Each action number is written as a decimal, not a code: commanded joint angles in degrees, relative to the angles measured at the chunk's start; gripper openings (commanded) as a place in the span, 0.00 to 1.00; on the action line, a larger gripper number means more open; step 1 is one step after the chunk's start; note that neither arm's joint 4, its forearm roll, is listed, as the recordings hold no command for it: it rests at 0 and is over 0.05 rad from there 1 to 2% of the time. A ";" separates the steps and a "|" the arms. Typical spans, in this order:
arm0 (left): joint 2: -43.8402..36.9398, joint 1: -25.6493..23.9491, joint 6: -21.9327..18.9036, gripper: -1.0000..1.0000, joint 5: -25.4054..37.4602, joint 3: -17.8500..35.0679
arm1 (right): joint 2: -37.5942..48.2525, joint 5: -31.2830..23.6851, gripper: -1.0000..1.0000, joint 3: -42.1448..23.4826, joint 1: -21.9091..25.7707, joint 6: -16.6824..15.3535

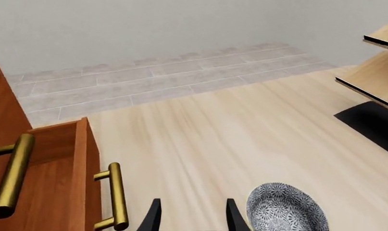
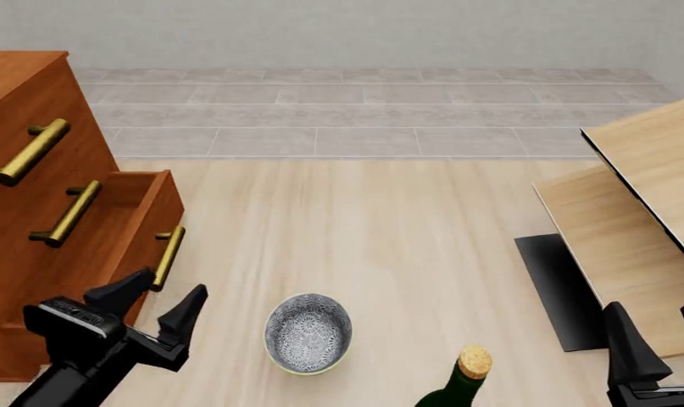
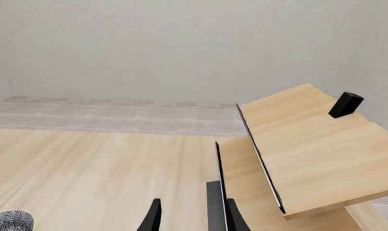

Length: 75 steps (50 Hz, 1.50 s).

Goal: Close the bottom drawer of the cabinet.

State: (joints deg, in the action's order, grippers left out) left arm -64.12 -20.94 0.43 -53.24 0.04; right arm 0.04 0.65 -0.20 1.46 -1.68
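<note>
Left claw hovers spread and empty just beside the brass handle of the bottom drawer, which juts from the cabinet (presumably poised to push it shut).

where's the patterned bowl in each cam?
Front view: patterned bowl low centre, on the floor between the left pincer and the bottle.
Left wrist view: bowl at the bottom edge, beside the pincer fingers.
Right wrist view: only a sliver in the corner.
Shared landmark: the grey tiled strip along the wall.
</note>
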 commanded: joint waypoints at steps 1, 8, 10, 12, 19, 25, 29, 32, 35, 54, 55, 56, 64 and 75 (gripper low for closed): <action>-19.25 -3.62 0.64 1.00 -16.63 -0.04 | 0.00 0.01 1.00 0.02 0.20 -0.20; -21.67 -2.70 1.52 1.00 -16.66 -0.03 | 0.00 0.07 1.00 0.04 0.25 -0.34; -22.05 -2.58 1.95 1.00 -16.66 -0.03 | 0.00 0.02 1.00 -0.01 0.23 -0.34; -22.40 -2.34 2.05 1.00 -16.66 -0.02 | 0.00 0.03 1.00 -0.02 0.22 -0.37; -24.38 -0.49 2.42 1.00 -16.66 0.18 | 0.00 0.04 1.00 -0.01 0.26 -0.42; -26.53 0.48 2.92 1.00 -16.66 1.23 | 0.00 0.07 1.00 0.00 0.27 -0.44; -28.04 0.95 3.68 1.00 -16.66 2.06 | 0.00 0.09 1.00 0.01 0.29 -0.49; -28.20 1.11 3.68 1.00 -16.66 2.15 | 0.00 0.11 1.00 0.03 0.28 -0.47; -29.93 1.83 3.86 1.00 -16.66 3.00 | 0.00 0.09 1.00 -0.01 0.31 -0.51; -39.47 6.22 5.38 1.00 -16.66 8.13 | -0.01 0.22 1.00 0.02 0.33 -0.75; -39.47 6.22 5.38 1.00 -16.66 8.14 | -0.01 0.22 1.00 0.02 0.33 -0.75; -40.55 6.71 5.23 1.00 -16.66 8.72 | -0.01 0.18 1.00 -0.01 0.32 -0.76; -44.00 8.68 3.62 1.00 -16.66 10.65 | -0.01 0.21 1.00 -0.02 0.32 -0.81; -46.93 12.45 1.28 1.00 -16.66 12.28 | -0.01 0.36 1.00 0.09 0.35 -0.91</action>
State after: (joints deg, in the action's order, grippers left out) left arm -107.56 -11.83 3.34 -69.90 10.38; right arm 0.03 0.89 -0.19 1.79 -2.50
